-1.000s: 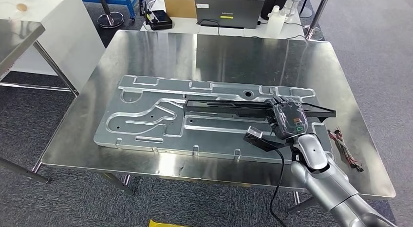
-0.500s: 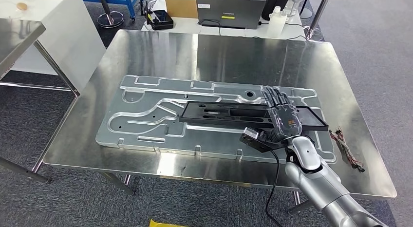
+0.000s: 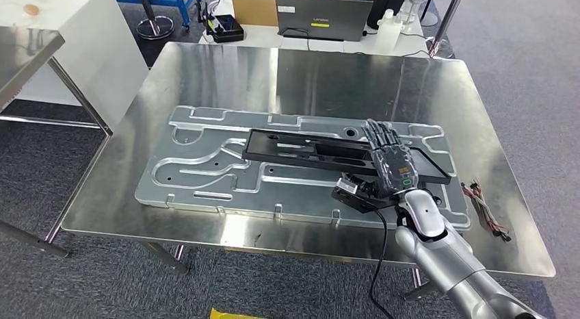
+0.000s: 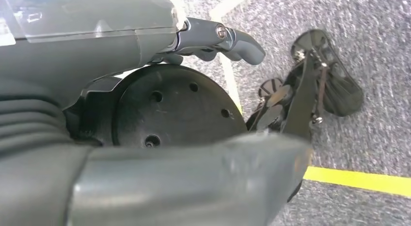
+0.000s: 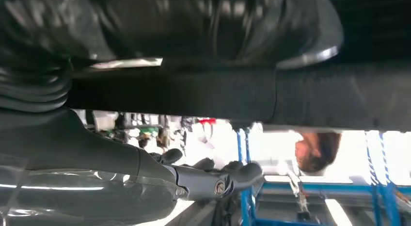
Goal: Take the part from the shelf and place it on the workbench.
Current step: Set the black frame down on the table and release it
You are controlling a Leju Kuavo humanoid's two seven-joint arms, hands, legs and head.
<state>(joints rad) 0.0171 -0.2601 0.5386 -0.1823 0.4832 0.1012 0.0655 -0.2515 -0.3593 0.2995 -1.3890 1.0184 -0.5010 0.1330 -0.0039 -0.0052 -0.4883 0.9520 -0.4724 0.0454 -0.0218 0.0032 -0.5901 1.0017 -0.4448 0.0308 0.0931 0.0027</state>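
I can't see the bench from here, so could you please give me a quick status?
Right hand flat, fingers spread, over the black part. Part is tilted up over the metal plate on the workbench. Left hand holds nothing. Cable bundle lies aside, nothing blocking.

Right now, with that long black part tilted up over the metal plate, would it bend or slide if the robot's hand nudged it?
The black part looks like a flat, rigid frame with straight edges, so it probably stays stiff. It is tilted up over the ridged silver plate, so it might slide easily. Being long, a push by the right hand near one end would likely swing it round.
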